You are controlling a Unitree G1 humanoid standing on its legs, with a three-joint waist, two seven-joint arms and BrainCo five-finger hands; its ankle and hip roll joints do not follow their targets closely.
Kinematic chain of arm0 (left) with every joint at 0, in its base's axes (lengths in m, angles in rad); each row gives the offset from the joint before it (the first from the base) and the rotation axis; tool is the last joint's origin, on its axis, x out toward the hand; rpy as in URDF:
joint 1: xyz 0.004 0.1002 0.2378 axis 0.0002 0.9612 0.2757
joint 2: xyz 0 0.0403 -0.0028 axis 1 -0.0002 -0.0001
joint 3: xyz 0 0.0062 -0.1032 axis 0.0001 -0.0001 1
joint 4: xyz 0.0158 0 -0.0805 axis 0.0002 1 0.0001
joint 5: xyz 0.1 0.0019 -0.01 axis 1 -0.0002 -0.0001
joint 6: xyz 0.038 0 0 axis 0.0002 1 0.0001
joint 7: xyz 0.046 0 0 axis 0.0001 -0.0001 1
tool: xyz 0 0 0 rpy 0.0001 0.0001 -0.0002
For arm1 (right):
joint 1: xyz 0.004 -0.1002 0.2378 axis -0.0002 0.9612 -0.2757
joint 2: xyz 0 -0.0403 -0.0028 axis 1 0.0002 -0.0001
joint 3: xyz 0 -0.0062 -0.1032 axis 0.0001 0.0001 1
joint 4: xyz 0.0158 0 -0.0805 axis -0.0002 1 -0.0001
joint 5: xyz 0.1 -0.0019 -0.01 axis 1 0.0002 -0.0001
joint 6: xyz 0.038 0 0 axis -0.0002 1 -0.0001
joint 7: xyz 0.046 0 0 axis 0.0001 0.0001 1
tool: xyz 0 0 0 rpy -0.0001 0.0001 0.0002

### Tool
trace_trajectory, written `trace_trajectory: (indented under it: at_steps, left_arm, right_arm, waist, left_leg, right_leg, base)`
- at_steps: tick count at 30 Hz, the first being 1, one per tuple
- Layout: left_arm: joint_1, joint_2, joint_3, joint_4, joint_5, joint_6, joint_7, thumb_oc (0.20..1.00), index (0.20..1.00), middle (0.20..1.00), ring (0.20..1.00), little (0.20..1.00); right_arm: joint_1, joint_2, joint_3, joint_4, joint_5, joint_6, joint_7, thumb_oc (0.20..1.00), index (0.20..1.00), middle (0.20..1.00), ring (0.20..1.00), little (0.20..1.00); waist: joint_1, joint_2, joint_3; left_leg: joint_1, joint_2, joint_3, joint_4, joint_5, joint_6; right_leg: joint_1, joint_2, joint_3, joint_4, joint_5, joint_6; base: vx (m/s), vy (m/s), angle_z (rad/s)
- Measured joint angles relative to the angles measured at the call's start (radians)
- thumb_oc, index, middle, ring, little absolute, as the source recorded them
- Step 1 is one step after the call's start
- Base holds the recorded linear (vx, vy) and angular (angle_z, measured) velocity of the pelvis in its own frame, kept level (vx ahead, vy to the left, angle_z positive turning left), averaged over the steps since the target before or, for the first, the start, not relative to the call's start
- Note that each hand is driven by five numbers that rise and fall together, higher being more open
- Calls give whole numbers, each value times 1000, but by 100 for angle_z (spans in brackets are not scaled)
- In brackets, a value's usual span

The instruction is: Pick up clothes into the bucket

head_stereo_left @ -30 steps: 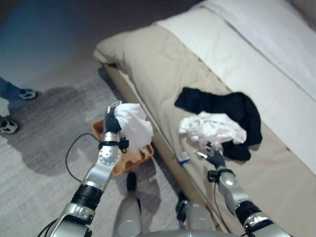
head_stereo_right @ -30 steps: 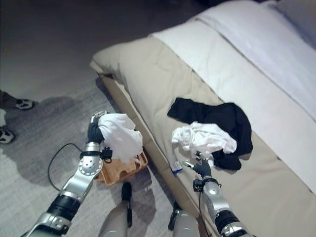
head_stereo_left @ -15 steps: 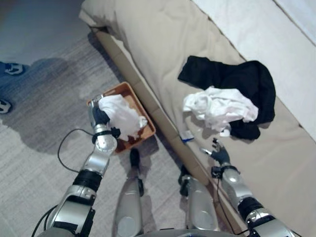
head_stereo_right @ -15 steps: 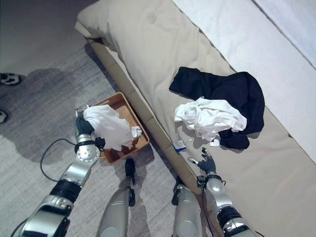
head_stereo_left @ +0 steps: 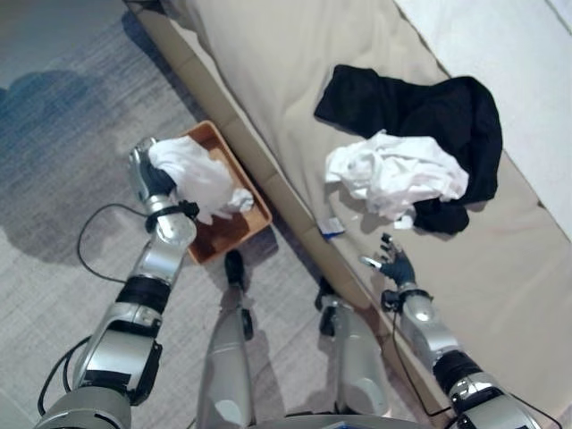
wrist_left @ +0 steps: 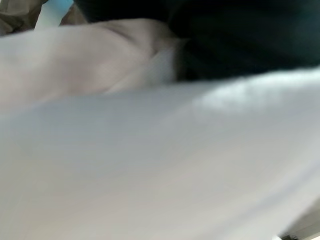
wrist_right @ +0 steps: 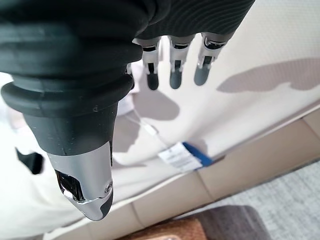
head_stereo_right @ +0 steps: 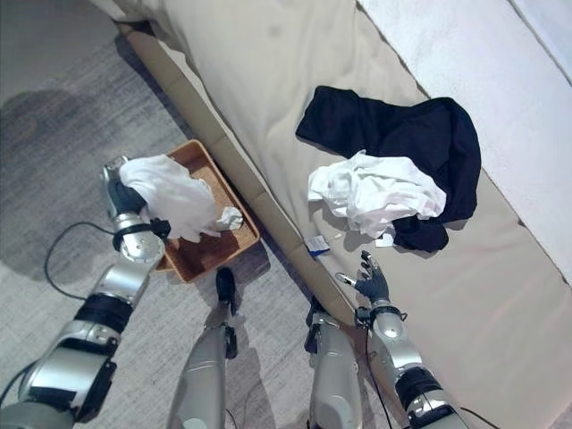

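Note:
My left hand (head_stereo_left: 154, 177) is shut on a white garment (head_stereo_left: 201, 174) and holds it over the brown basket (head_stereo_left: 223, 237) on the floor beside the bed. The cloth's lower end hangs into the basket. The same cloth (wrist_left: 150, 165) shows close up in the left wrist view. A second white garment (head_stereo_left: 398, 174) lies crumpled on the beige bed cover, partly on top of a black garment (head_stereo_left: 429, 103). My right hand (head_stereo_left: 396, 266) hovers open over the bed's near edge, a little short of the white heap, its fingers (wrist_right: 172, 72) straight and holding nothing.
The bed (head_stereo_left: 268, 71) runs diagonally along the right, with a white sheet (head_stereo_left: 500, 63) at its far side. A small blue and white label (head_stereo_left: 332, 226) hangs at the mattress edge near my right hand. Grey carpet (head_stereo_left: 54, 206) surrounds the basket.
The camera has tilted down toward the floor and bed edge. My left hand has brought the white garment lower, over the basket. My right hand stays open by the bed edge.

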Motion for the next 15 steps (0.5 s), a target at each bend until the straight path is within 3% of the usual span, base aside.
trace_trajectory:
  at_steps: [6,15]
  left_arm:
    - [-54,16,-6,83,0,8,3,200,200,200,200,200]
    - [-98,-26,-29,244,-9,46,-12,200,200,200,200,200]
  right_arm:
    - [-24,-2,0,-44,1,-4,0,1000,1000,1000,1000,1000]
    - [-35,-6,4,-81,1,-11,-1,1000,1000,1000,1000,1000]
  waist:
    - [-23,-14,8]
    - [-40,-26,12]
  left_leg:
    - [-71,0,-1,27,0,0]
    - [-110,3,0,35,-1,0]
  right_leg:
    - [-65,-2,2,14,3,-3]
    - [-107,-1,10,23,5,-6]
  base:
    - [0,0,0]
    - [0,0,0]
